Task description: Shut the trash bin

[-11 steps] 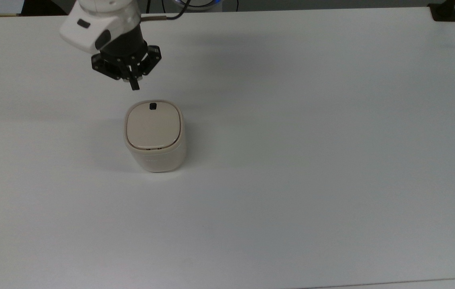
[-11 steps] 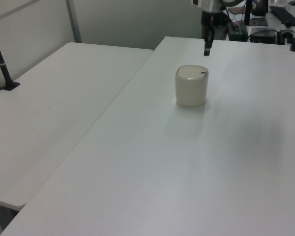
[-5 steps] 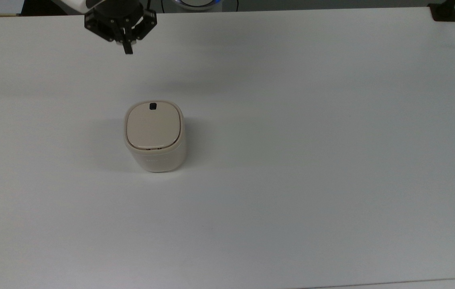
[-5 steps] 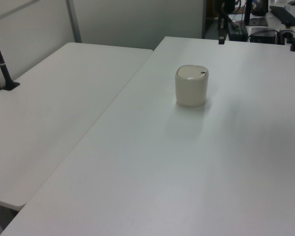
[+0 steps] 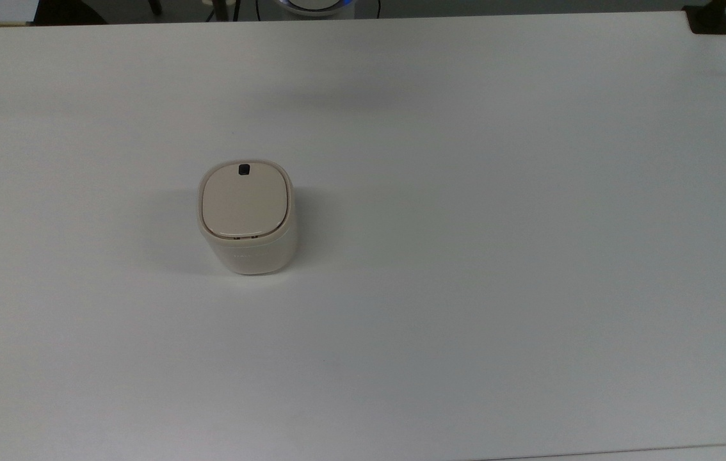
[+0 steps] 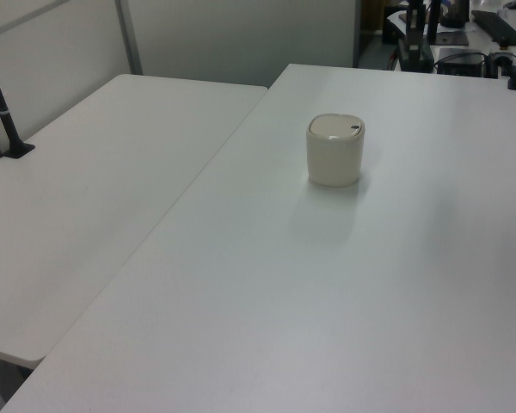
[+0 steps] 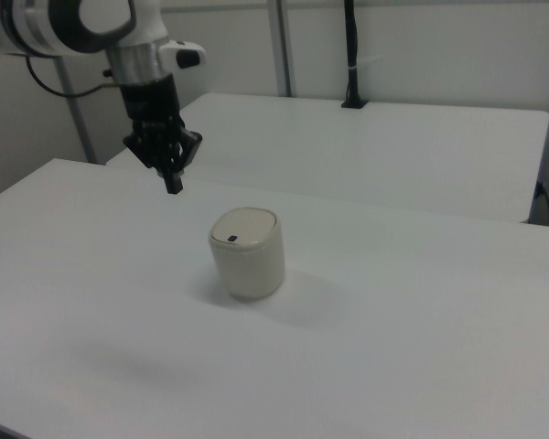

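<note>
Top view: the trash bin (image 5: 246, 216) sits on the table (image 5: 497, 256), lid flat; closing looks done.

Left view: bare tabletop rings the bin on all sides.

Right view: my gripper (image 7: 173, 176) hangs with fingers pressed together, bin below and toward the right view's right. I'd lift straight away without brushing that lid.

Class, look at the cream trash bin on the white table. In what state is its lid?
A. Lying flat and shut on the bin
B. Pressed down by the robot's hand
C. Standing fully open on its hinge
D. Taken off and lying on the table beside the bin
A. The lid lies flat, flush in the rim of the trash bin, while the hand hangs in the air up and to the right view's left of it, touching nothing.
</note>
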### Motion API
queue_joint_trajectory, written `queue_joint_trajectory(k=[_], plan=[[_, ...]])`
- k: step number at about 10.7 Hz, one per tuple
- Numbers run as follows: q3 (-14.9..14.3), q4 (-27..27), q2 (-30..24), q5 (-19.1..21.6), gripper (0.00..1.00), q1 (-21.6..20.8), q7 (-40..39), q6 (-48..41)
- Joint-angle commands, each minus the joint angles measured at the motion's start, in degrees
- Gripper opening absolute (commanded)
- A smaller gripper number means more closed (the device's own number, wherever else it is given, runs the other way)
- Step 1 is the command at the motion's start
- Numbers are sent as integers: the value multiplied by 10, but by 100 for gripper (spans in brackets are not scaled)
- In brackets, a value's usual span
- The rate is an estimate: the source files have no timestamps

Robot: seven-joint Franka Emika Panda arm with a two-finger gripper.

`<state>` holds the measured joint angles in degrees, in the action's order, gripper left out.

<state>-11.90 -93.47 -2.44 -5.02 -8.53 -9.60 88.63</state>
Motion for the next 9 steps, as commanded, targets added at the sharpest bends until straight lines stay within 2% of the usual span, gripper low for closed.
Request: queue_joint_trajectory(k=[1, 2, 4, 6, 9], plan=[[2, -20, -40, -5, 81, 0, 16, -32], [5, -19, -42, -7, 100, 4, 12, -33], [7, -17, -42, -5, 100, 16, 12, -33], [20, -12, -42, 5, 100, 52, 5, -27], [41, -4, -39, 27, 100, 94, -59, -29]])
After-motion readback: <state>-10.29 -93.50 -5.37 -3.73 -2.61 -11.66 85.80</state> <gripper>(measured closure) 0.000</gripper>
